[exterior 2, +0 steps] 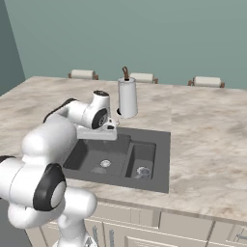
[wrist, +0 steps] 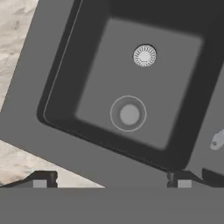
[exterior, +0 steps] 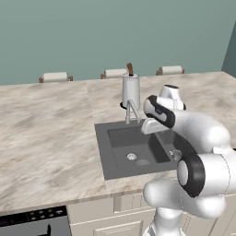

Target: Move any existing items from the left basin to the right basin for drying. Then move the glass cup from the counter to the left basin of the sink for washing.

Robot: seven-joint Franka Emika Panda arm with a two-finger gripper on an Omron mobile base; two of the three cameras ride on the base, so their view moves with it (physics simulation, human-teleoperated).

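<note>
The glass cup stands on the floor of the left basin (wrist: 175, 83), a short way from the silver drain ring (wrist: 144, 55). It shows faintly in the base views as well (exterior 2: 99, 170). My gripper (wrist: 111, 181) hangs above this basin, pointing down, open and holding nothing. The cup sits just ahead of the gap between the fingertips (wrist: 41, 180). The hand (exterior 2: 100, 133) hovers over the near-left part of the dark grey sink (exterior: 103, 152). The narrower right basin (exterior 2: 144, 159) lies beside the left one. The glass cup is in view.
A tall steel canister (exterior: 130, 90) with a brown stick stands behind the sink, with the slim silver tap (exterior: 132, 110) in front of it. A small silvery round thing (exterior 2: 143, 171) sits on the right basin's floor. The marbled counter (exterior: 46, 129) spreads wide on both sides.
</note>
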